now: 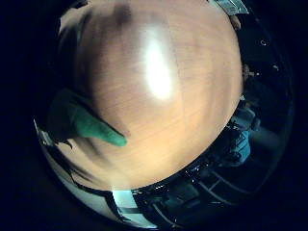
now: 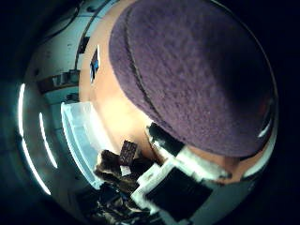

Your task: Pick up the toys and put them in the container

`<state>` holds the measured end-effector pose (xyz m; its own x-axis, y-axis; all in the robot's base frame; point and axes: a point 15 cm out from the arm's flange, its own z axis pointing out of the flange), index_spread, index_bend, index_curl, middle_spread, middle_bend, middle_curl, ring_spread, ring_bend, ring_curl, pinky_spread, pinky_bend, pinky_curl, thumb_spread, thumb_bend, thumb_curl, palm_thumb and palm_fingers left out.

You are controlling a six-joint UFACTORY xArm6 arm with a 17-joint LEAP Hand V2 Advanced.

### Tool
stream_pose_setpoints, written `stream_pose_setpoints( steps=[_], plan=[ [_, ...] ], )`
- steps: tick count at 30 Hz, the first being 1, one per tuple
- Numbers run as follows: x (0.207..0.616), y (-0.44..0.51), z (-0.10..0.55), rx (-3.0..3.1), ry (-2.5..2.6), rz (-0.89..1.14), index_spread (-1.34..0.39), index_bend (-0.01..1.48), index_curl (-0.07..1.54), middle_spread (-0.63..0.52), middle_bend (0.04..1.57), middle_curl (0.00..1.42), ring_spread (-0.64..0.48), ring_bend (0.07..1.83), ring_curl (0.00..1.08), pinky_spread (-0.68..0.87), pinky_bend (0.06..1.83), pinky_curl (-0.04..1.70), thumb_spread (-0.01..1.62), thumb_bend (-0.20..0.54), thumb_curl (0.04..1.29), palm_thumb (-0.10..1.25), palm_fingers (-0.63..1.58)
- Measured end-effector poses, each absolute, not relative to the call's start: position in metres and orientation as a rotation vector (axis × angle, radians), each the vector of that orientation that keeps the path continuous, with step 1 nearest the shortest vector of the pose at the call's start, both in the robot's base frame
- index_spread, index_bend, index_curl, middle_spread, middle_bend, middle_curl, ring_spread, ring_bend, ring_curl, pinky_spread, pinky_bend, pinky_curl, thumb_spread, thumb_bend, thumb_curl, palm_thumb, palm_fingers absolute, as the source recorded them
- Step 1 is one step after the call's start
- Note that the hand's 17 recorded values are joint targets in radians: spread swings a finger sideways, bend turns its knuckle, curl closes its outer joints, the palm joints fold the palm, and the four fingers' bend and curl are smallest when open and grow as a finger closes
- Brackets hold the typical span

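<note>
Purple plush toy [image 2: 197, 75] fills most of the thumb-side palm view, so very close to the palm, pressed up near it. Fuzzy fabric, one seam line running across its surface. Hand [image 2: 176, 180] shows as white and black parts just beside the toy's edge; fingers [image 2: 161, 138] reach toward the toy, but cannot tell whether curled round it or only alongside. Grip state unclear.

Clear plastic container [image 2: 79, 136] sits on the wooden tabletop [image 2: 117, 117], well off to the side of the toy, rim visible, contents not readable. Small dark brown object [image 2: 127, 152] lies between the container and the hand; too small to identify.

Little-finger-side view: mostly bare wooden tabletop with a bright light glare in the middle. Green pointed shape [image 1: 89, 126] reaches in from the edge over the wood; toy or hand part, cannot tell which.
</note>
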<state>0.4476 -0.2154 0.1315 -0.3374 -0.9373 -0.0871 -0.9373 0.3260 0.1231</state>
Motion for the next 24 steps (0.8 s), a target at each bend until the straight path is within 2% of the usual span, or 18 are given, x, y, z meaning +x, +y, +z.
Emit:
stream_pose_setpoints(
  steps=[1,3,5,8,10,14,18,24],
  plan=[
    [0.448,-0.214,0.131,1.813,-2.552,-0.237,-0.17,0.15,0.24,-0.05,0.49,0.42,-0.02,0.66,0.29,0.23,0.47,0.27,1.05,-0.014,0.31,0.59,0.62],
    [0.448,-0.215,0.131,1.817,-2.545,-0.234,-0.23,0.19,0.25,-0.14,0.6,0.48,-0.13,0.81,0.35,0.06,0.57,0.29,1.04,-0.012,0.32,0.63,0.92],
    [0.448,-0.215,0.132,1.824,-2.536,-0.228,-0.3,0.25,0.3,-0.22,0.66,0.53,-0.21,0.88,0.39,-0.12,0.7,0.33,1.03,-0.012,0.33,0.68,1.1],
    [0.449,-0.215,0.141,1.841,-2.532,-0.208,-0.37,0.54,0.46,-0.27,0.85,0.64,-0.26,1.03,0.48,-0.27,0.92,0.45,1.02,-0.004,0.35,0.79,1.29],
    [0.451,-0.215,0.151,1.85,-2.537,-0.186,-0.37,0.73,0.57,-0.27,0.98,0.71,-0.26,1.15,0.54,-0.28,1.04,0.52,1.0,-0.004,0.39,0.86,1.27],
    [0.457,-0.218,0.186,1.878,-2.564,-0.09,-0.32,1.0,0.72,-0.23,1.15,0.81,-0.24,1.32,0.62,-0.24,1.23,0.65,0.99,0.002,0.46,1.0,1.17],
    [0.458,-0.219,0.233,1.906,-2.593,0.018,-0.27,1.09,0.79,-0.2,1.25,0.85,-0.23,1.38,0.67,-0.21,1.29,0.74,1.0,-0.005,0.52,1.09,1.11],
    [0.428,-0.188,0.291,1.949,-2.548,-0.019,-0.23,1.12,0.83,-0.17,1.3,0.86,-0.23,1.38,0.72,-0.18,1.29,0.84,0.96,-0.014,0.6,1.1,1.06]
  ],
)
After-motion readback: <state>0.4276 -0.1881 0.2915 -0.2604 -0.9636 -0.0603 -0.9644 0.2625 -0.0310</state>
